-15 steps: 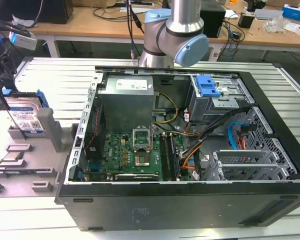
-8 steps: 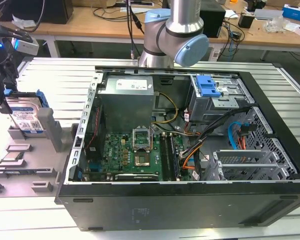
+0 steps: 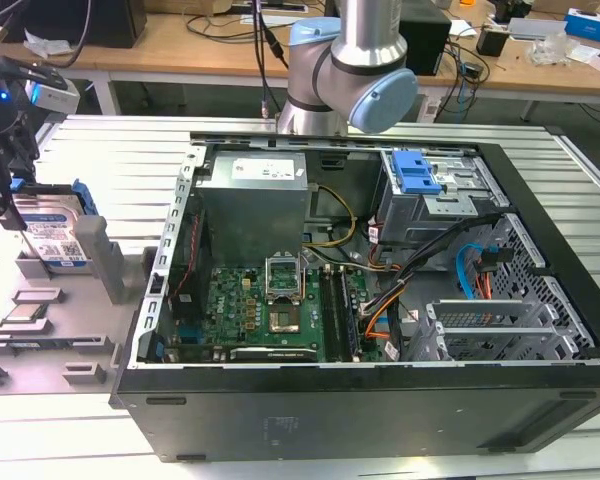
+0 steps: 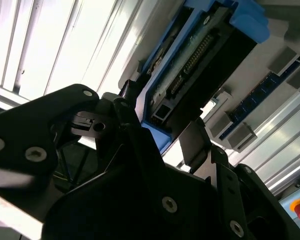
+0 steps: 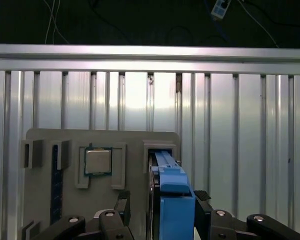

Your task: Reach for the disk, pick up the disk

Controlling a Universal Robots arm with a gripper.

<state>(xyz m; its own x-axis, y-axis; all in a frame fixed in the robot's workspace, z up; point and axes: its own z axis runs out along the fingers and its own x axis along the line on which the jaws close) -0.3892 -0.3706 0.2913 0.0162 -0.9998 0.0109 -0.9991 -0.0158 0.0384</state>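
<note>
The disk [image 3: 52,236] stands on its thin edge in a slot of the grey tray [image 3: 80,345]. The tray lies on the ribbed metal counter [image 3: 110,150], at the exterior view's left. The slot holds the disk up straight. I think that is so the pincer can come at it from above and have a flat side to press on each side.

The pincer [image 3: 13,190] hangs right over the disk. In the first wrist view the pincer [image 5: 162,196] has its two black fingers [image 5: 122,202] one on each side of the disk [image 5: 172,200]. One finger is just beside the blue frame. The other has a bit of grey tray showing between it and the disk. So the pincer looks wide, not squeezed tight. The disk sits in its slot and is not lifted yet.

In the second wrist view the disk [image 4: 195,60] runs between the dark fingers with its plug end showing.

Now the count. There is one disk. There are two arms [image 3: 350,60] and one pincer with two fingers. There is one small square chip [image 3: 20,318], flat in its own pocket of the tray, near the disk but not touching it. There is one big open computer box [image 3: 380,300] at the exterior view's right of the tray, with one blue latch [image 3: 415,172] inside it.
</note>
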